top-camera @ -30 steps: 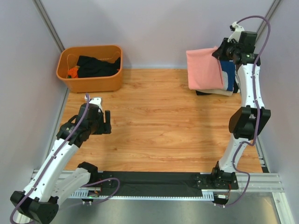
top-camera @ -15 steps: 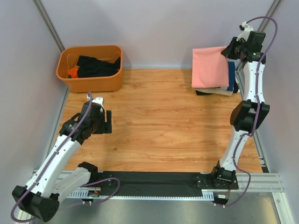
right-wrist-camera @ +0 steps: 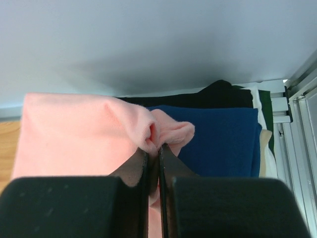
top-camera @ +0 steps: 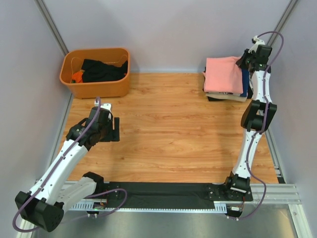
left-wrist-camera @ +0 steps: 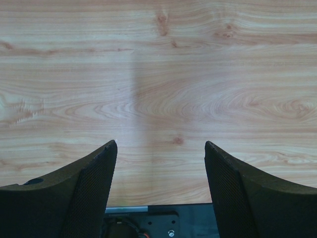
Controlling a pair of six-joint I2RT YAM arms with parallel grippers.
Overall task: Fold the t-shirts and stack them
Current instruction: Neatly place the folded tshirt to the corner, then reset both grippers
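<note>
So the salmon-pink t-shirt (top-camera: pixel 224 74) is lying folded on top of the stack, over at about 1 o'clock on the table (top-camera: pixel 173 129), right up by the back wall. Under it there's a navy t-shirt (right-wrist-camera: pixel 223 139) poking out on the 3 o'clock side, a dark one (right-wrist-camera: pixel 223 93) behind that, and a beige one (top-camera: pixel 229 97) near the bottom of the pile. The right jaws are pressed together on a little bunched-up fold at the pink shirt's 3 o'clock edge, pinching it. In the wrist view you can see the cloth puckered right at the tips. The right arm (top-camera: pixel 257 116) is stretched way out to reach it. The left jaws are spread wide with nothing between them, hovering over bare wood around 8 o'clock. An orange tub (top-camera: pixel 99 90) sits at 11 o'clock with dark cloth (top-camera: pixel 101 70) heaped in it.
</note>
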